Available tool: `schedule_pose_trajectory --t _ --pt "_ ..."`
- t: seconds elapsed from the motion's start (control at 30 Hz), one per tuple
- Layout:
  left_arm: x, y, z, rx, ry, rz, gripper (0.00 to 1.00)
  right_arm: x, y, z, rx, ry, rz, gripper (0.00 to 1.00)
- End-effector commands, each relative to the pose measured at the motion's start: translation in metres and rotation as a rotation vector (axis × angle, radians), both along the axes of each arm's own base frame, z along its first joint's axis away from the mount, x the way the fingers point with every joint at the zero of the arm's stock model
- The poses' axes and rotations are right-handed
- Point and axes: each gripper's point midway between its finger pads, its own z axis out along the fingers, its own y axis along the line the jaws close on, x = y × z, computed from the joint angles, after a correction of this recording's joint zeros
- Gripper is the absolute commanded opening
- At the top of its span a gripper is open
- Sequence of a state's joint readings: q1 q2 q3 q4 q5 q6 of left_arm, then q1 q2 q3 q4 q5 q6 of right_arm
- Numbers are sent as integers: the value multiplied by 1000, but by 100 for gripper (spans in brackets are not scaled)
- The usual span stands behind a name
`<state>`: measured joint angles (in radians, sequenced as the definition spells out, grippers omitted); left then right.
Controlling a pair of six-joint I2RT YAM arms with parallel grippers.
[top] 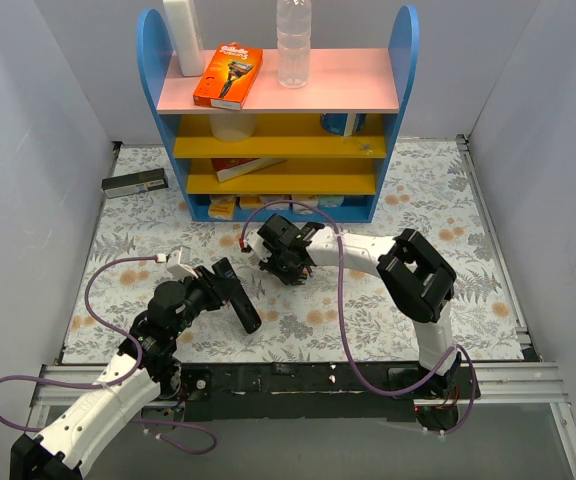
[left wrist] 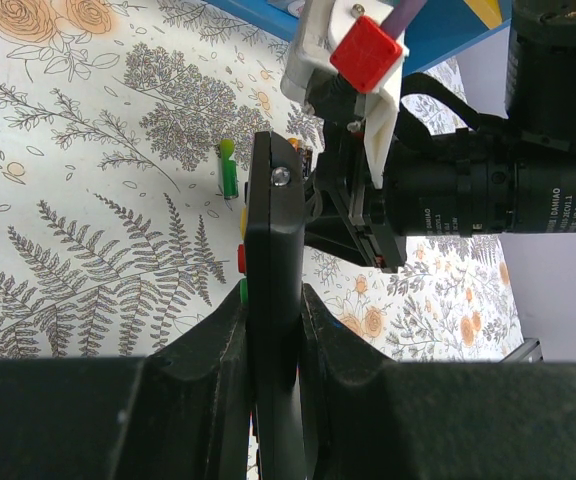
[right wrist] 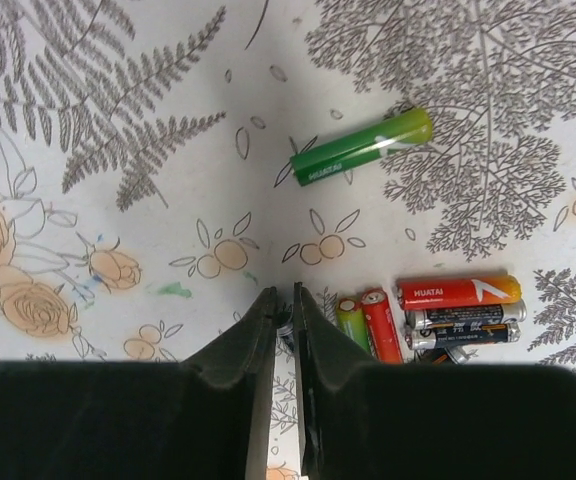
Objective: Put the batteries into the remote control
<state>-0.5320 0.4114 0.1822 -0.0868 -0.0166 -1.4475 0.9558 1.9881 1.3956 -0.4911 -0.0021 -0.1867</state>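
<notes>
My left gripper [top: 226,290] is shut on the slim black remote control [top: 240,298] and holds it edge-on; in the left wrist view the remote [left wrist: 273,230] stands between the two fingers [left wrist: 203,360]. My right gripper [top: 286,262] is low over the batteries. In the right wrist view its jaws [right wrist: 285,295] are nearly shut, with a small dark and silver battery end [right wrist: 285,327] showing at the tips. Red, green and dark batteries [right wrist: 448,310] lie clustered just right of the tips. One thin green battery [right wrist: 363,147] lies apart, farther off; it also shows in the left wrist view [left wrist: 229,172].
A blue shelf unit with a pink top [top: 318,85] stands at the back and carries an orange razor box [top: 228,75] and a clear bottle [top: 293,40]. A dark flat box with a pale label [top: 135,182] lies at the back left. Purple cables loop over both arms.
</notes>
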Motion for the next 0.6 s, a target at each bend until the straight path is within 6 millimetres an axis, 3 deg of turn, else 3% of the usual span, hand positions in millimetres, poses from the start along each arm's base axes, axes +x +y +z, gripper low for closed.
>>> schedule_pose_trajectory --t 0.0,0.37,0.57 --pt "4 0 21 -13 -47 5 0 -17 -14 0 -26 46 97 18" --pt "5 -1 20 -11 -45 1 0 -47 -35 1 -39 104 279 17" --pt "5 -3 19 -9 -41 -7 0 -56 -55 -2 -84 115 294 17"
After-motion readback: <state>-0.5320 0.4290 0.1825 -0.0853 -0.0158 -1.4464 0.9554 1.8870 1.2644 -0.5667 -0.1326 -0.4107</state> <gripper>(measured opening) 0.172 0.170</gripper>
